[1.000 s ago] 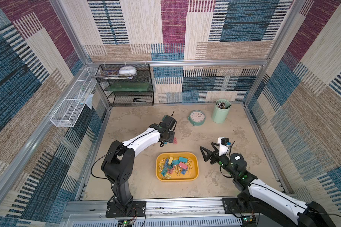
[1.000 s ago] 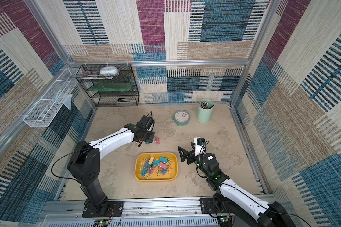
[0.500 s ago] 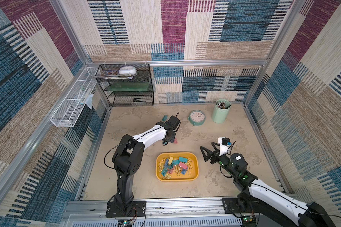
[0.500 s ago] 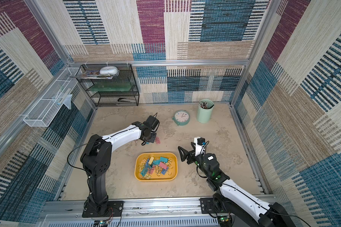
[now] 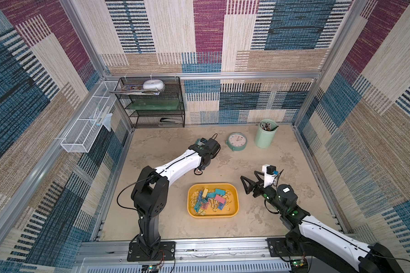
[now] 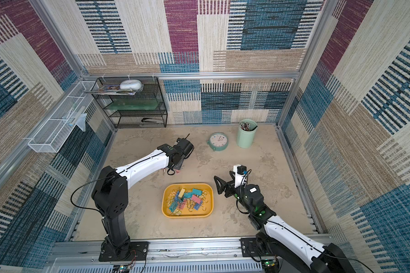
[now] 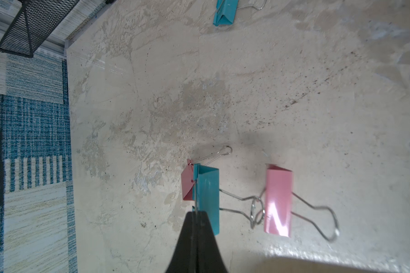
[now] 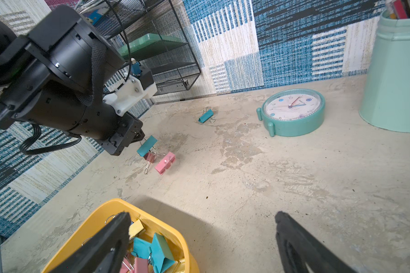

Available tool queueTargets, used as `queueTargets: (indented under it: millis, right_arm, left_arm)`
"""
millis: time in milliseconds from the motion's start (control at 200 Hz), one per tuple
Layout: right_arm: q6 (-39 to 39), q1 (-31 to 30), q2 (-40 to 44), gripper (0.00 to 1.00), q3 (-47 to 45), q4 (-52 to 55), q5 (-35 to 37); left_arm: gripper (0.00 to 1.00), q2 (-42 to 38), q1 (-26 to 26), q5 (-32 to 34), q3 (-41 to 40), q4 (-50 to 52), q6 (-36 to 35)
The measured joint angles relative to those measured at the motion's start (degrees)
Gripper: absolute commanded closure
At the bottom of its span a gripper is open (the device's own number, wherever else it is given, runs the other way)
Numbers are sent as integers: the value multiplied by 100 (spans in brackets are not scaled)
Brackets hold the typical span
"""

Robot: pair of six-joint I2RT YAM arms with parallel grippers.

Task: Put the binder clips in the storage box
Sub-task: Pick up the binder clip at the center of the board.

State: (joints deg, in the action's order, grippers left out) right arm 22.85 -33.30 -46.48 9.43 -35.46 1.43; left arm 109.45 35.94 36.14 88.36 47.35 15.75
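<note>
In both top views the storage box (image 5: 237, 198) – a shallow yellow-orange tray with rounded corners and a low rim – sits on the beige floor. It holds a loose heap of binder clips (image 5: 210, 201) in teal, pink and yellow, their silvery wire handles tangled. The left gripper (image 5: 200, 169) points down at the floor just beyond the box's far edge. The right gripper (image 6: 220, 183) hangs just beside the box's right side with its fingers spread wide and nothing between them. In the left wrist view the left gripper's black tips are pressed together on the thin wire handle of a teal clip (image 7: 206, 193). A rose clip (image 7: 187, 184) touches its back, and a glossy pink clip (image 7: 277, 201) lies just beside it, the wire loops of the two overlapping. A second teal clip (image 7: 224, 13) lies well apart from this group. In the right wrist view the teal clip hangs tilted from the left gripper's tip, above the rose clip and the pink one, all three beyond the box's far rim. The second teal clip lies farther from the box again. The box's near corner shows more clips – folded triangular bodies in teal, pink and pale yellow – partly behind one of the right gripper's widely parted fingers (image 8: 109, 241).
</note>
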Motion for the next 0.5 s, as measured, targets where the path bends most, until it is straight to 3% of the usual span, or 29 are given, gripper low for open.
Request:
queueTargets:
  millis: [155,341,501]
  right_arm:
    - [0,0,42,2,0,0,2]
    - [2,0,83,1,0,0,0]
    - [2,0,170,1,0,2,2]
  left_arm:
    - [100,527,83,330,638,442,-98]
    - [100,1182,26,-188,1012,911,-219]
    - [100,1681,42,-136,1390,1390,-122]
